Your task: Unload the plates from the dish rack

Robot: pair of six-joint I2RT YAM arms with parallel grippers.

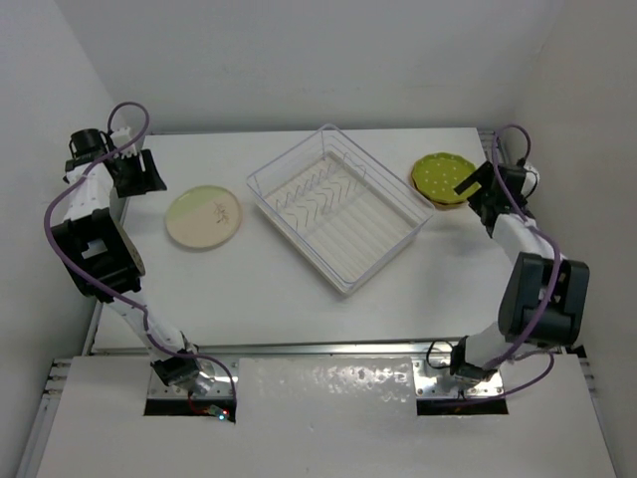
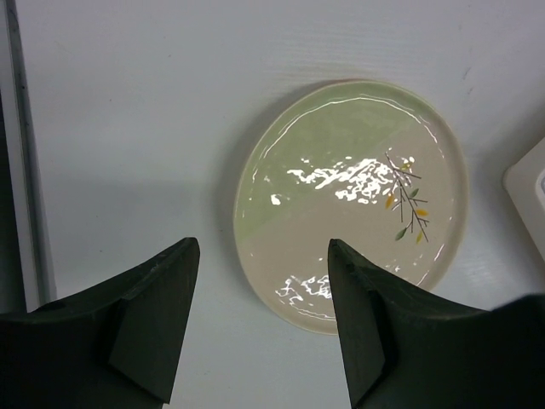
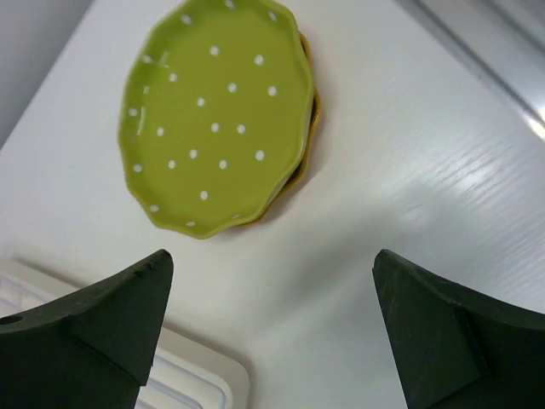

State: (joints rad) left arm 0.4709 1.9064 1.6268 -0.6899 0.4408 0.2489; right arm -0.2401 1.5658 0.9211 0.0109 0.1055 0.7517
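Note:
The white wire dish rack [image 1: 338,207] stands slanted mid-table with no plates in it. A pale green-and-cream plate [image 1: 204,216] lies flat on the table left of it, also in the left wrist view [image 2: 353,200]. The scalloped olive-green dotted plate [image 1: 441,175] lies right of the rack, stacked on an orange-yellow plate [image 3: 305,162]; it fills the top of the right wrist view [image 3: 213,111]. My left gripper [image 1: 139,171] is open and empty, left of the pale plate [image 2: 264,256]. My right gripper [image 1: 476,194] is open and empty beside the stack [image 3: 272,264]. The cream-and-pink plate is out of view.
A corner of the rack's white tray [image 3: 204,375] shows at the bottom of the right wrist view. The table's left edge rail [image 2: 21,170] runs beside my left gripper. White walls close in the table on three sides.

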